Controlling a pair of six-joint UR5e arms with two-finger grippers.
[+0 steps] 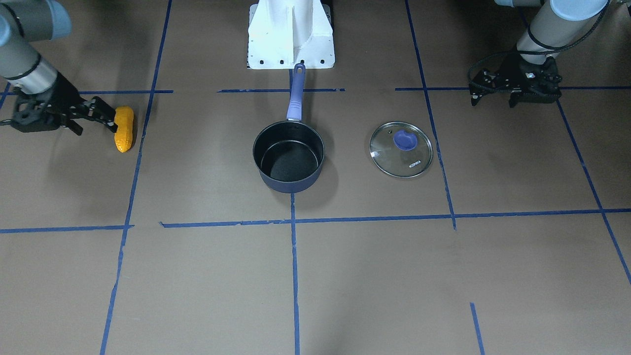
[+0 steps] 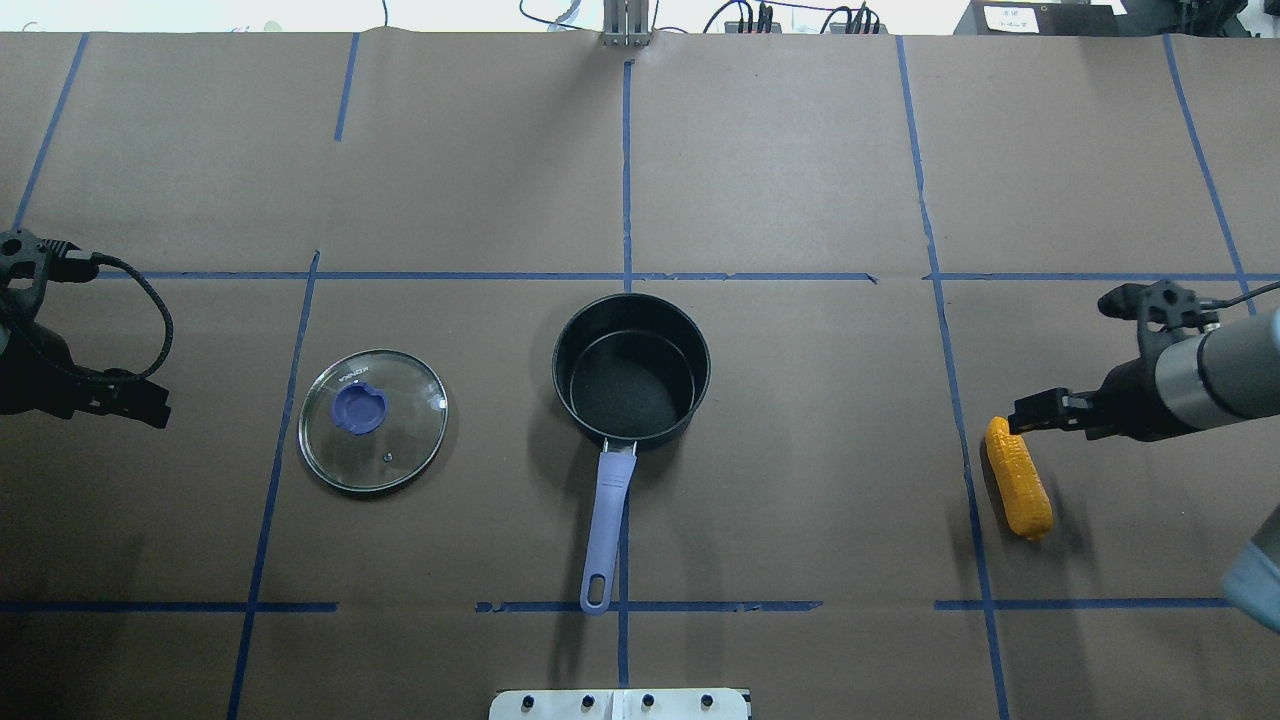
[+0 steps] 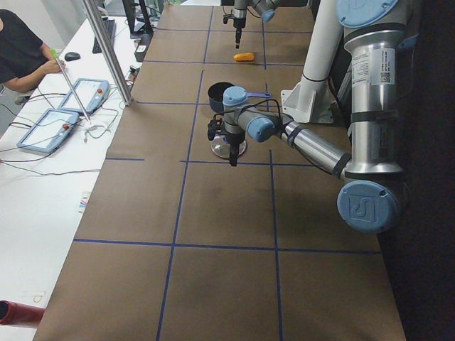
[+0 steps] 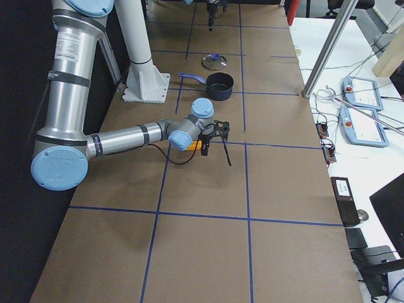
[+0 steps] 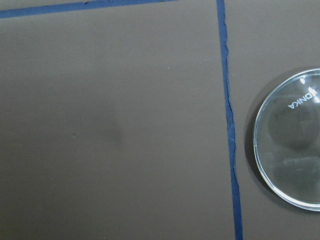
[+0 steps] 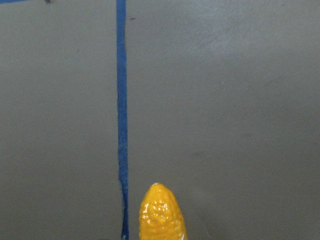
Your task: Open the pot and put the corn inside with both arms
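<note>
The dark-blue pot (image 1: pixel 291 186) stands open at the table's middle, empty, with its handle (image 1: pixel 296 93) toward the robot's base; it also shows in the overhead view (image 2: pixel 705 365). Its glass lid (image 1: pixel 401 149) (image 2: pixel 372 420) lies flat on the table on the robot's left, and its edge shows in the left wrist view (image 5: pixel 295 145). The orange-yellow corn (image 1: pixel 123 129) (image 2: pixel 1018 490) (image 6: pixel 161 215) lies on the table at the robot's right. My right gripper (image 1: pixel 98 123) (image 2: pixel 1020 418) is low at the corn's far end and looks open. My left gripper (image 1: pixel 493 101) (image 2: pixel 140 405) looks open and empty, left of the lid.
The white base stand (image 1: pixel 291 34) sits behind the pot's handle. Blue tape lines (image 1: pixel 294 276) cross the brown table cover. In the exterior left view a metal post (image 3: pixel 106 53) and tablets (image 3: pixel 64 121) stand on a side bench by an operator.
</note>
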